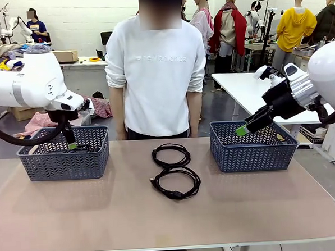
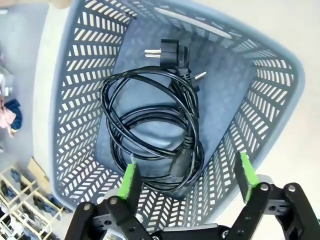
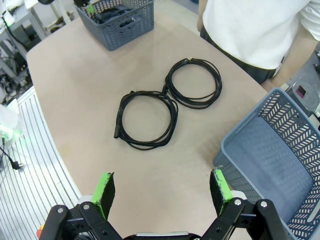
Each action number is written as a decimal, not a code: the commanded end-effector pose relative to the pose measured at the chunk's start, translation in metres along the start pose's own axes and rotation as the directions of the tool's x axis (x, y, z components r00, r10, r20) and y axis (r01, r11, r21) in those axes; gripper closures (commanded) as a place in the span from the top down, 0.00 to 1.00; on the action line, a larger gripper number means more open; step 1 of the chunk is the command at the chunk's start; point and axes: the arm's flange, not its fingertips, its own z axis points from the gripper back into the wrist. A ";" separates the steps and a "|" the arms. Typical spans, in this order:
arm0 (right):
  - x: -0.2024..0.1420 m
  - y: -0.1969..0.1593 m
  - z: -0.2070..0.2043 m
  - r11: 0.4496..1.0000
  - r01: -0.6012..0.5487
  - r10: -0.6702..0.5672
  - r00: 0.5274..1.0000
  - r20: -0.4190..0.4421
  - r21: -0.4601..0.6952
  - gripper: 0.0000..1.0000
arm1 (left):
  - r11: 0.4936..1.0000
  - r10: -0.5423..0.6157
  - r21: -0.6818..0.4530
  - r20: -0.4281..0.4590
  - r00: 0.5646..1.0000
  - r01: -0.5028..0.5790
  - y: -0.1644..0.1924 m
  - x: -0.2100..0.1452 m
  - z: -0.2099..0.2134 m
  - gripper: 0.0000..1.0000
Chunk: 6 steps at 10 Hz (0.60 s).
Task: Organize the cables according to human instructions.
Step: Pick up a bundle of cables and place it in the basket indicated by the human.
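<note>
Front view sets two cables mid-table, the far coil touching the near coil, the pair lined up toward the person, between the left basket and the right basket. The right gripper (probably the nearer one) hangs wide open and empty. The left gripper also gapes with nothing in it. Its wrist view shows the stowed cable lying in the basket below, which the basket wall largely hides from the front.

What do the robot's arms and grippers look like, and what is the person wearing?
The left arm and right arm are glossy white, rounded, each trailing a thick black hose. The left gripper and right gripper are black, with green-padded fingers. The person wears a white sweatshirt with pale chest lettering.
</note>
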 end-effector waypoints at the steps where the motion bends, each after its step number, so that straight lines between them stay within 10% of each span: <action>1: 0.001 -0.002 -0.001 1.000 -0.010 0.009 1.000 0.020 0.018 1.00 | 1.000 0.005 -0.018 0.025 1.000 -0.005 0.003 -0.006 0.007 1.00; 6: 0.001 -0.002 -0.001 1.000 -0.010 0.009 1.000 0.020 0.018 1.00 | 1.000 0.015 -0.005 0.012 1.000 -0.015 0.001 -0.001 0.002 1.00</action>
